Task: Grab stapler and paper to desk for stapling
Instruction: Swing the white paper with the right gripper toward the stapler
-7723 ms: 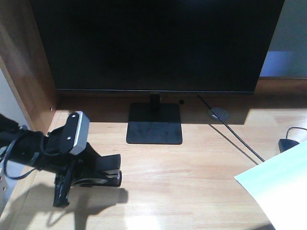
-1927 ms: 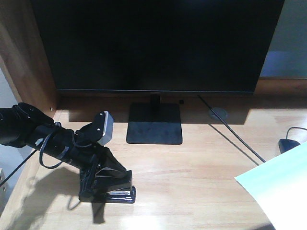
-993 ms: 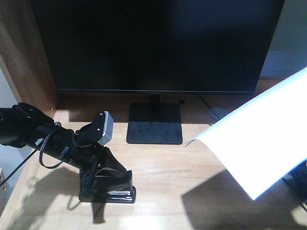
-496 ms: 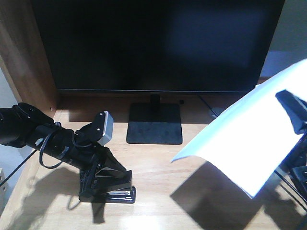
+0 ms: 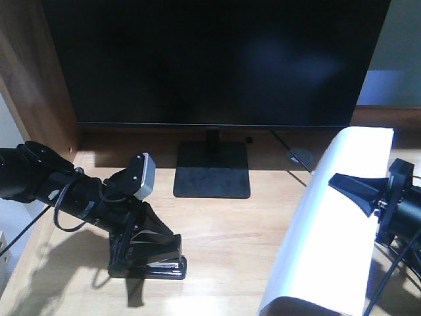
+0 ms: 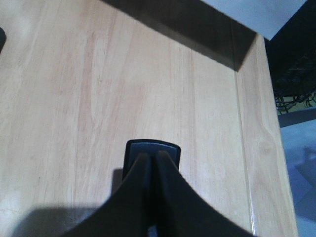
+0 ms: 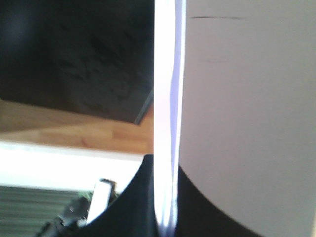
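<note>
The black stapler (image 5: 161,265) sits low on the desk (image 5: 230,224) at the front left, with my left gripper (image 5: 146,253) shut on it. In the left wrist view, only its rounded dark end (image 6: 151,146) shows past the closed gripper (image 6: 149,156). The white paper (image 5: 335,230) hangs in a curve over the desk's right side, its lower edge near the front. My right gripper (image 5: 338,182) is shut on the sheet's upper part. In the right wrist view, the sheet's edge (image 7: 166,98) runs up from the closed gripper (image 7: 166,165).
A large black monitor (image 5: 210,59) on a flat square stand (image 5: 212,170) fills the back of the desk. A dark cable (image 5: 299,161) runs behind the paper. A wooden side panel (image 5: 33,85) rises at the left. The raised border strip (image 6: 237,148) marks the desk's edge.
The paper rose from flat at the right, swung in over the desk, and now droops lower in a curve with the right gripper in view. The left gripper and stapler have not moved lately.
</note>
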### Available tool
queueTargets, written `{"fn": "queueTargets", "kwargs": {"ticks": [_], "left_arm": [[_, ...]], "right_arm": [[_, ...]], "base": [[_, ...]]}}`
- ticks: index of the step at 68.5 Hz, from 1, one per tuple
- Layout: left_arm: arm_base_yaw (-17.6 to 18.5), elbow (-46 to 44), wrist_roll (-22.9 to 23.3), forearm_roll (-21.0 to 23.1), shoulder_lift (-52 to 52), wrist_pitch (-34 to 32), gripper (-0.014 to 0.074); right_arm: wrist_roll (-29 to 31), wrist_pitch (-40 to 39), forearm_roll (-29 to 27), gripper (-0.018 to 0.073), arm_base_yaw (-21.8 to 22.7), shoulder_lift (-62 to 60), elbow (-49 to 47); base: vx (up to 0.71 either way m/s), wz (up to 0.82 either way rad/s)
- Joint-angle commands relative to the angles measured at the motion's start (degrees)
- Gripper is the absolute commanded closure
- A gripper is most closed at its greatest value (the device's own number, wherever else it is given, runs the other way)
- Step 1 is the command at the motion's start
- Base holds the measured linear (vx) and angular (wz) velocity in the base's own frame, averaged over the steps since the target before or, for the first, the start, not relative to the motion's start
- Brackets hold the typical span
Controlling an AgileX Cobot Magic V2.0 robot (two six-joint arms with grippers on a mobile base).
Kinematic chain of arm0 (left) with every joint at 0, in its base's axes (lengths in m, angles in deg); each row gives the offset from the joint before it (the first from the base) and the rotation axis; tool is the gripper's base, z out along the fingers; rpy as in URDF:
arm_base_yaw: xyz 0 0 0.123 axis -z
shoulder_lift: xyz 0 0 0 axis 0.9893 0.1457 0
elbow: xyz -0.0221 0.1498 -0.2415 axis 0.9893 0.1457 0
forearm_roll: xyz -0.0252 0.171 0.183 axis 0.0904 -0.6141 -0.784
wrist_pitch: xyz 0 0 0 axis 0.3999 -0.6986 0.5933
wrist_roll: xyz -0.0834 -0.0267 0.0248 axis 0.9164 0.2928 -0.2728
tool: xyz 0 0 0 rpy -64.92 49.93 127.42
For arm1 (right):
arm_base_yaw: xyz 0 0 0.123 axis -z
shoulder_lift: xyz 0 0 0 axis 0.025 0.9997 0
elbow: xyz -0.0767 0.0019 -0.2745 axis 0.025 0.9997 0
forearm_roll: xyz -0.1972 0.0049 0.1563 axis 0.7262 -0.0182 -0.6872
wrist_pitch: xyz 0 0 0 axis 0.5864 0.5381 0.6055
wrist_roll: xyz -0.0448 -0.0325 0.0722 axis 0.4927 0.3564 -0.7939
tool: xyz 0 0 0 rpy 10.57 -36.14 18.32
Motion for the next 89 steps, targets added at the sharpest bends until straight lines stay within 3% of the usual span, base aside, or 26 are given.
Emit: {"fn": "queueTargets", "kwargs": {"ticks": [1,9,24,44,56,69,89], "left_arm": [[0.2,-1.2,0.4,3.1,-2.4,1.9,0.0603],[0.2,-1.2,0.4,3.1,-2.4,1.9,0.0603],[0.2,-1.2,0.4,3.1,-2.4,1.9,0.0603],[0.2,-1.2,0.4,3.1,-2.4,1.9,0.0603],[0.2,-1.2,0.4,3.1,-2.4,1.9,0.0603],[0.2,-1.2,0.4,3.1,-2.4,1.9,0.0603],[0.2,-1.2,0.4,3.1,-2.4,1.9,0.0603]], "right_arm": [[0.6,-11.2,0.9,0.0562,0.4,0.0,-2.9],[0.6,-11.2,2.0,0.0562,-1.7,0.3,-3.9],[0.6,-10.3,1.5,0.0562,-12.2,0.3,-8.2],[0.7,-6.8,-1.8,0.0562,-20.9,0.3,-9.3],[2.7,-3.9,-7.2,0.0562,-26.3,0.3,-9.3],[5.3,3.0,-7.4,0.0562,-27.6,0.6,-9.3],[11.8,3.0,-5.3,0.0562,-27.6,10.2,-9.2]], "base": [[0.0,0.0],[0.0,0.0],[0.0,0.0],[0.0,0.0],[0.0,0.0],[0.0,0.0],[0.0,0.0]]}}
